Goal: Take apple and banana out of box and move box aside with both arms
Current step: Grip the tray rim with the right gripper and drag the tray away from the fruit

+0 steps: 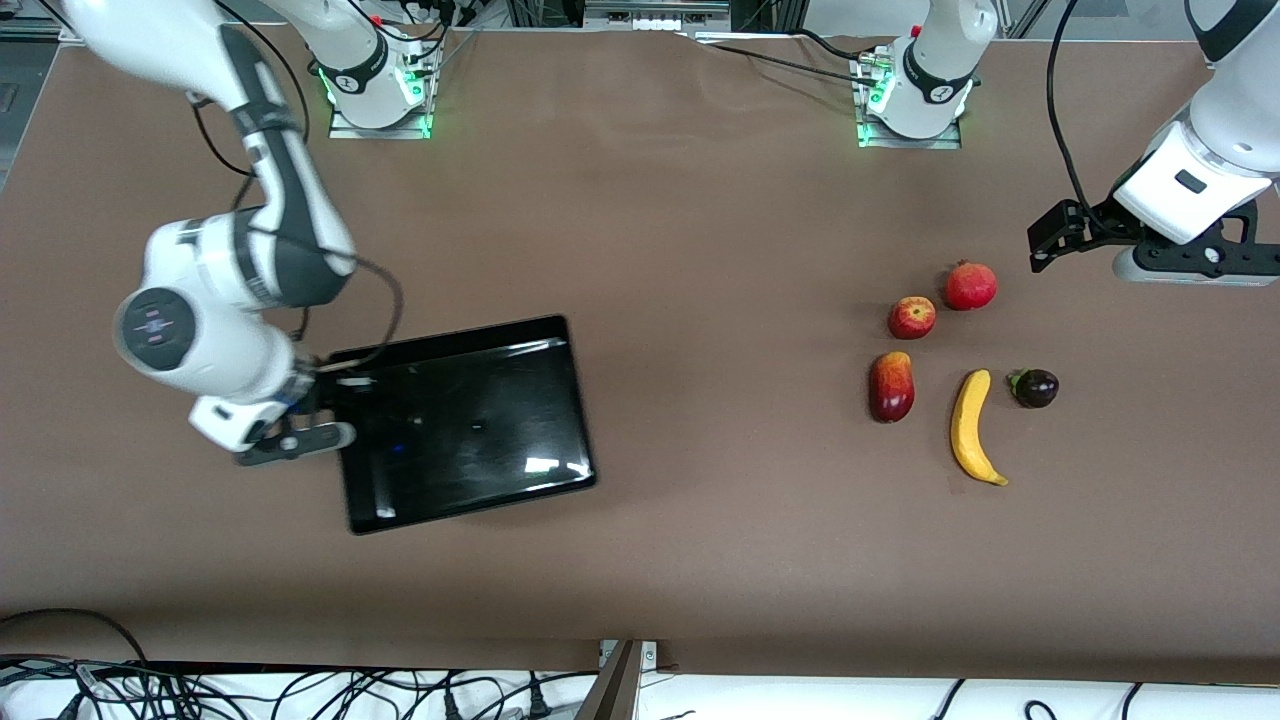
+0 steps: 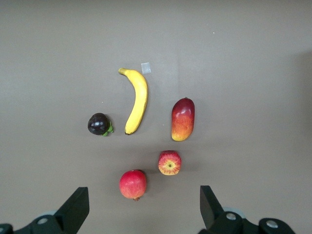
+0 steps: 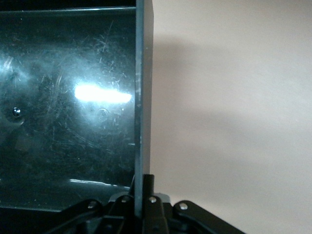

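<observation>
The black bin [image 1: 470, 430] is held above the table toward the right arm's end. My right gripper [image 1: 332, 412] is shut on the bin's end wall [image 3: 144, 97]; in the right wrist view the gripper [image 3: 144, 184] pinches that wall. The yellow banana [image 1: 972, 425] and the red-and-yellow apple [image 1: 911, 317] lie toward the left arm's end. My left gripper [image 1: 1195, 262] hangs open and empty above the table beside the fruits. In the left wrist view the gripper [image 2: 143, 194] looks down on the banana [image 2: 138, 100] and the apple [image 2: 169, 162].
A red pomegranate [image 1: 970, 286] lies beside the apple, a mango [image 1: 891, 386] beside the banana, and a dark purple fruit [image 1: 1036, 388] on the banana's other flank. They also show in the left wrist view: pomegranate [image 2: 133, 184], mango [image 2: 183, 119], purple fruit [image 2: 99, 124].
</observation>
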Robot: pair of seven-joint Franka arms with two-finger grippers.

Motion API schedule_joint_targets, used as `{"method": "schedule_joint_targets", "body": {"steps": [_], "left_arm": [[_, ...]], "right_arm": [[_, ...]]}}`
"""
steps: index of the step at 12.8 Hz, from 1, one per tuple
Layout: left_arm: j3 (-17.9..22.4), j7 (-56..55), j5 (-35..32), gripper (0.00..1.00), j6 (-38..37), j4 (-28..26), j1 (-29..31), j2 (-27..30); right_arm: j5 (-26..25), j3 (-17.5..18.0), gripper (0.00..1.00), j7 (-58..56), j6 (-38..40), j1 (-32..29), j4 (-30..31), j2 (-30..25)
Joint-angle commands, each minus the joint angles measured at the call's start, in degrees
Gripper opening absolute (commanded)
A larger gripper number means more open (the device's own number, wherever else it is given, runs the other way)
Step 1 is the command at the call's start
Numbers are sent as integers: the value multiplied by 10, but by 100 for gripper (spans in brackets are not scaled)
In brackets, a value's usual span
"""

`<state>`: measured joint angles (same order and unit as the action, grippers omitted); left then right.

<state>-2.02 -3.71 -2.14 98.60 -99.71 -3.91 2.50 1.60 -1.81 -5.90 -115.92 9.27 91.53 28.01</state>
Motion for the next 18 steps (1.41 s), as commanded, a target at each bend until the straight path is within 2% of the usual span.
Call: {"method": "schedule_joint_targets", "body": {"steps": [1, 3, 5, 7, 12, 18], "left_arm": [[-4, 5, 5, 100, -15, 21, -1, -3], [-4, 5, 5, 100, -15, 21, -1, -3], [-4, 5, 5, 100, -15, 21, -1, -3], [-4, 6, 5, 100, -15, 21, -1, -3], [-4, 5, 5, 100, -21, 21, -1, -3], [-4, 5, 5, 100, -23, 21, -1, -3]], "right_arm": [[19, 4, 0, -59, -19, -47, 30, -17], [20, 4, 0, -81, -68, -76, 106, -51], [20, 2, 0, -95, -159, -97, 214, -93], [20, -6, 0, -95, -198, -110, 269, -103], [20, -10, 0, -101, -271, -128, 333, -98], [24, -11, 0, -62, -276, -127, 334, -87]]}}
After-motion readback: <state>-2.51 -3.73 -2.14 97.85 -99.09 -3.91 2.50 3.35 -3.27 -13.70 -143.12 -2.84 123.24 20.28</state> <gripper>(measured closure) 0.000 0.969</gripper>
